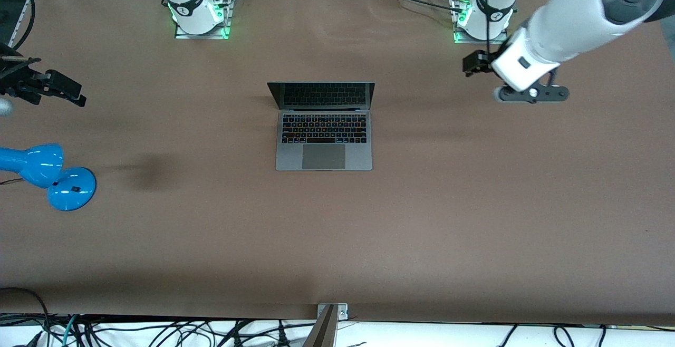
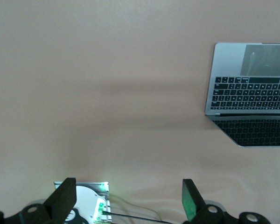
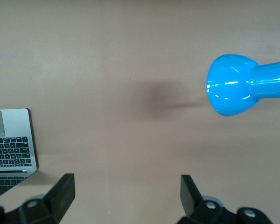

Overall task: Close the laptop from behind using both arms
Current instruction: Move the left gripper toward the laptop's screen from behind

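The space-grey laptop [image 1: 324, 141] lies open in the middle of the brown table, its black screen [image 1: 321, 95] tilted up on the side toward the robots' bases. The left wrist view shows it as well, laptop [image 2: 249, 93], and its corner appears in the right wrist view, laptop [image 3: 11, 140]. My left gripper [image 1: 476, 64] hangs high over the table close to the left arm's base [image 1: 482, 17], open and empty [image 2: 128, 186]. My right gripper [image 1: 63, 88] hovers over the right arm's end of the table, also open with nothing in it [image 3: 127, 182].
A blue desk lamp [image 1: 52, 175] stands at the right arm's end of the table, nearer to the front camera than my right gripper; its head [image 3: 233, 91] shows in the right wrist view. The right arm's base [image 1: 198, 12] stands at the table's edge. Cables [image 1: 158, 331] hang below the near edge.
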`<action>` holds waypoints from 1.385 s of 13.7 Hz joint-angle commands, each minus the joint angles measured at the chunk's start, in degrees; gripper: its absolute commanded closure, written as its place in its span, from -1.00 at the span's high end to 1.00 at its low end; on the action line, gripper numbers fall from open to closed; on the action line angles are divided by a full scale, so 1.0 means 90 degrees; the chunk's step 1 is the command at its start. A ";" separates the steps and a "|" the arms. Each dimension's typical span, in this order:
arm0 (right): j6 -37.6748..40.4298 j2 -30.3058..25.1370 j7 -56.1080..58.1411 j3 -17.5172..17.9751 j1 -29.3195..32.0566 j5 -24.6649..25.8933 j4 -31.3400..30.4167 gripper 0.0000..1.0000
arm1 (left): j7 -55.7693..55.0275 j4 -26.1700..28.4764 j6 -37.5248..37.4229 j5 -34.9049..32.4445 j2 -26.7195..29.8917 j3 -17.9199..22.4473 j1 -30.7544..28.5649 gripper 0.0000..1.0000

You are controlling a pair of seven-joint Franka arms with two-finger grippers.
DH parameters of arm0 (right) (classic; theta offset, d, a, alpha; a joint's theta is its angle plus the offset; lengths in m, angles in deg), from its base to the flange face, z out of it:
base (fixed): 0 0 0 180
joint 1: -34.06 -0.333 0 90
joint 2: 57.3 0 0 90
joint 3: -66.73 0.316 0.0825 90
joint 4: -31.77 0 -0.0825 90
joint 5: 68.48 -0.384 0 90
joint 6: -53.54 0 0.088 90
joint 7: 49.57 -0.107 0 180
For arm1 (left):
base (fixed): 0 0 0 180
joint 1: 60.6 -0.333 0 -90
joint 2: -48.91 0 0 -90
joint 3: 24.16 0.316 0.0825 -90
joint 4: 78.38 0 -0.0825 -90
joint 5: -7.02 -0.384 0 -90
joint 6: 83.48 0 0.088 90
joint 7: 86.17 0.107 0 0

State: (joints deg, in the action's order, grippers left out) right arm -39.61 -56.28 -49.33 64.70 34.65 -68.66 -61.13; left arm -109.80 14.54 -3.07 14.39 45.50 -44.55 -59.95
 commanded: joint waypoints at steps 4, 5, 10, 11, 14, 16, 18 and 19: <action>0.0086 0.0043 -0.0017 0.0050 0.0071 -0.0097 0.0127 1.00 | -0.1152 0.0485 0.0489 0.0381 0.0126 -0.0985 -0.0053 1.00; 0.0086 0.0043 -0.0017 0.0050 0.0071 -0.0097 0.0127 1.00 | -0.1348 0.0535 0.0548 0.0392 0.0126 -0.1171 -0.0053 1.00; 0.0096 0.0043 0.0002 0.0050 0.0071 -0.0097 0.0127 1.00 | -0.1974 0.0916 0.1017 0.0568 0.0116 -0.1690 -0.0053 1.00; 0.0106 0.0043 0.0002 0.0050 0.0062 -0.0097 0.0108 1.00 | -0.2004 0.0974 0.1085 0.0577 0.0116 -0.1700 -0.0043 1.00; 0.0389 0.0043 -0.0037 0.0186 0.0032 -0.0194 0.0088 1.00 | -0.2306 0.1023 0.1271 0.0577 0.0106 -0.1895 -0.0043 1.00; 0.0564 0.0043 -0.0008 0.0206 -0.0074 -0.0195 0.0078 1.00 | -0.2423 0.1023 0.1281 0.0587 0.0087 -0.1953 -0.0043 0.96; 0.0633 0.0082 0.0089 0.0216 -0.0163 -0.0195 0.0078 1.00 | -0.2725 0.1023 0.1291 0.0587 0.0058 -0.2061 -0.0043 0.95; 0.0855 0.0130 0.0071 0.0206 -0.0260 -0.0195 0.0078 1.00 | -0.2910 0.1023 0.1291 0.0606 0.0057 -0.2080 -0.0034 0.95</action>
State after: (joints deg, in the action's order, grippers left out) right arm -34.61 -55.93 -49.23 66.56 33.16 -69.59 -61.18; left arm -133.31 22.97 7.68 18.15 45.49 -62.42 -59.81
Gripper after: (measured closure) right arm 0.000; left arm 0.022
